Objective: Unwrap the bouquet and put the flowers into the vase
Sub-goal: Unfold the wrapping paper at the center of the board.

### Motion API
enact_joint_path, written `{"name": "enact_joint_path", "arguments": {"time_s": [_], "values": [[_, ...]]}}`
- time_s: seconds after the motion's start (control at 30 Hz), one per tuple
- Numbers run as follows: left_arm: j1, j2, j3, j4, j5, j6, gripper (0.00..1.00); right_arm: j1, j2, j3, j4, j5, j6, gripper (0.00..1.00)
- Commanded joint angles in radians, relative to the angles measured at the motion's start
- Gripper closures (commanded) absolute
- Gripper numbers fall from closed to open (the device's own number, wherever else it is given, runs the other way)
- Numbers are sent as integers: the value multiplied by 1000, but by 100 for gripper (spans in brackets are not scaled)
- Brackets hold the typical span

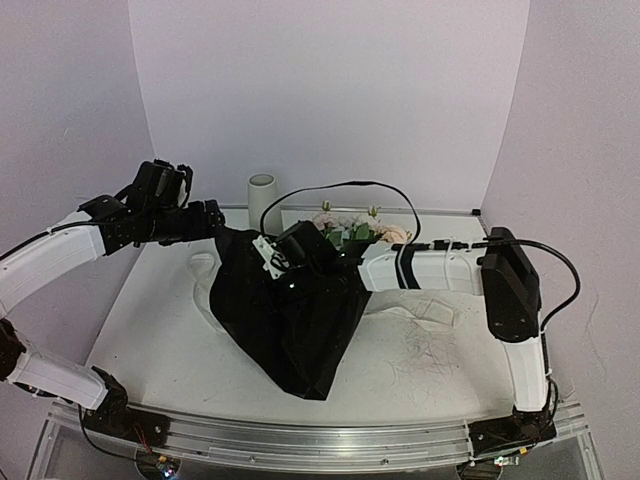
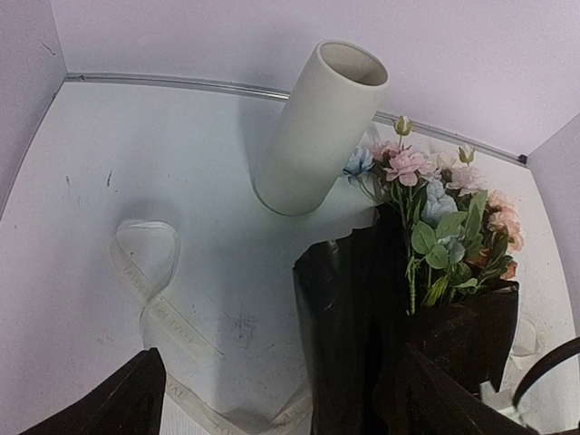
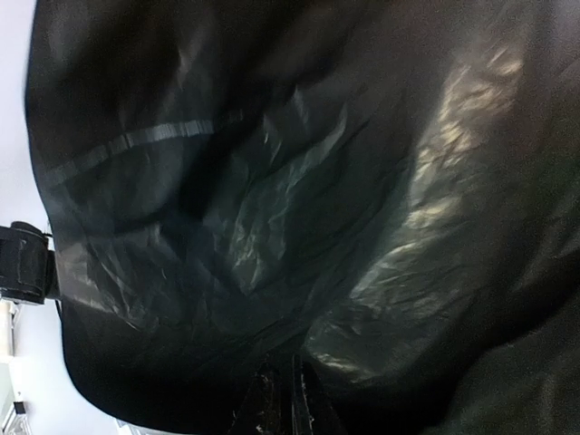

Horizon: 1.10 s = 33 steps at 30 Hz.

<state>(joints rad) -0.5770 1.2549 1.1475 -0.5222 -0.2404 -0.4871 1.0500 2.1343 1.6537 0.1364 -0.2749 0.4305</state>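
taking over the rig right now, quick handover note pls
Grippers: left gripper open, the wrap edge between its jaws, unclamped; right gripper shut on the wrap, holding it up.
Things: flowers still in the wrap, just right of the vase, which stands at the back with no flowers in it.
Done: ribbon is off, lying on the table.
Left: get the wrap off, put the flowers in the vase.
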Motion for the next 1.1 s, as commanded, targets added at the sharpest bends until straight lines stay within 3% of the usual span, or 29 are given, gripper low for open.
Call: {"name": "enact_joint_path", "arguments": {"time_s": [0.0, 0.23, 0.5, 0.63, 1.07], "values": [[2, -23, 8, 26, -60, -34, 10, 24, 64, 42, 0, -34, -2, 92], [1, -78, -26, 27, -182, -83, 10, 37, 90, 48, 2, -25, 8, 91], [5, -38, -27, 26, -82, -85, 11, 37, 24, 11, -10, 86, -8, 78], [61, 2, -42, 26, 16, -123, 11, 36, -13, -8, -44, 207, -6, 70], [88, 36, -98, 37, -2, -109, 12, 36, -33, -8, -132, 405, 7, 49]]}}
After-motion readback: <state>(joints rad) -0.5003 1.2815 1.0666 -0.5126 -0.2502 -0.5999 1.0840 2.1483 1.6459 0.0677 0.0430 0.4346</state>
